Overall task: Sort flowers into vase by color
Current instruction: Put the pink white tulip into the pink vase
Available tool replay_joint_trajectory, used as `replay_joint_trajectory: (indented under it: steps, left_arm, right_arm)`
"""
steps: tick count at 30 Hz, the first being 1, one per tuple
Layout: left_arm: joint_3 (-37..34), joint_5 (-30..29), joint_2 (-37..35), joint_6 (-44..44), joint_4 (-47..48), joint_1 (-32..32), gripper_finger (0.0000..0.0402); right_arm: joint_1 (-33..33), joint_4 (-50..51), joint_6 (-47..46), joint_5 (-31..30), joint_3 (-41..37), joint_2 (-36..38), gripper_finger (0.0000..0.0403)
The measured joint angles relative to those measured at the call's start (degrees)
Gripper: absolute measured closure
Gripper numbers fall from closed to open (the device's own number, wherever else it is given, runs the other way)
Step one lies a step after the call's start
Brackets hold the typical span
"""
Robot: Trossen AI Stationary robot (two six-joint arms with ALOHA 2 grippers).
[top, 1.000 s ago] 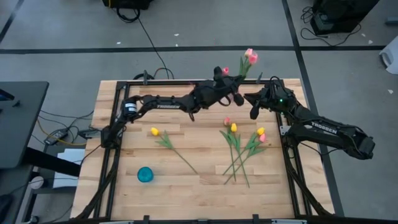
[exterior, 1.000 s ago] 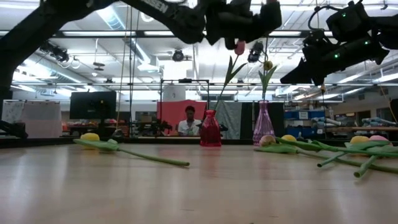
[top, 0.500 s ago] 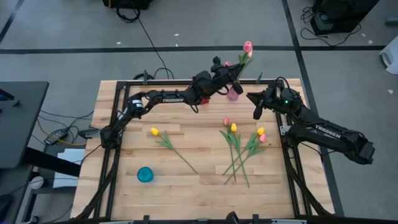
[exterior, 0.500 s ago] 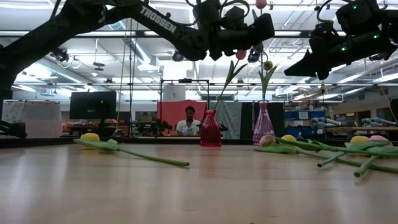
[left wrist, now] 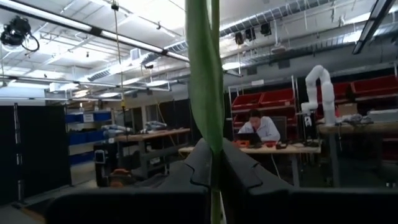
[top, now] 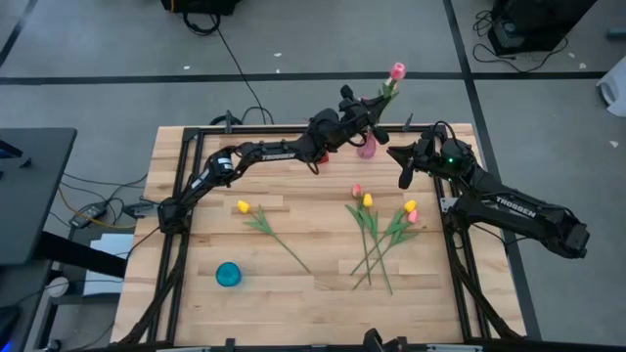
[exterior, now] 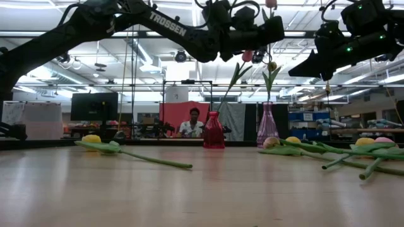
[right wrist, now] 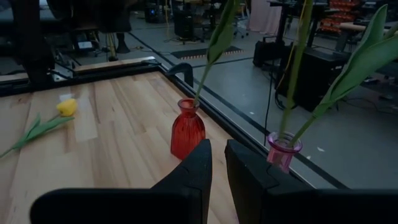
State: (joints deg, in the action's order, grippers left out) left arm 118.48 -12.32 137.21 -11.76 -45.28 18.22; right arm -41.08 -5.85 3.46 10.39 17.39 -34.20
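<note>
My left gripper [top: 375, 112] reaches over the table's far edge, above the vases, and is shut on a pink tulip [top: 396, 71]. The tulip's stem and leaf [left wrist: 202, 74] rise between the fingers. Below stand a red vase [exterior: 213, 130] with a pink-headed flower [exterior: 246, 55] and a pink vase [exterior: 267, 126] with a yellow-headed one [exterior: 271, 65]. My right gripper [top: 402, 174] hangs near the pink vase [top: 367, 147], slightly open, with nothing between its fingers. A yellow tulip [top: 244, 206] and several more flowers [top: 377, 230] lie flat on the table. My left gripper pinches the pink tulip's green stem, together with a leaf [left wrist: 213, 146], between its two fingers. The fingers slant upward toward the table's far side and lie across the stem. The flower stands upright with its head [exterior: 271, 3] above the fingers, lifted clear of table and vases.
A small blue round thing [top: 228, 274] sits near the front left. A black frame [top: 186, 196] runs around the wooden tabletop. Beyond the far edge a person [exterior: 192, 123] sits at a desk. Bare wood lies between the lone yellow tulip and the flower cluster.
My left gripper has moved toward the table's far edge with the pink tulip and tipped upward. The flower's head now stands higher and farther out beyond the vases. My right arm has kept nearly still.
</note>
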Motion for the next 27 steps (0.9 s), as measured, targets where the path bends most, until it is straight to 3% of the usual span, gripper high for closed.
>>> replay_joint_trajectory:
  steps: [27]
  left_arm:
    - [-0.1, 0.4, 0.0, -3.0, 1.5, 0.2, 0.0385]
  right_arm:
    - [0.0, -0.4, 0.1, 1.7, 0.0, 0.0, 0.0341]
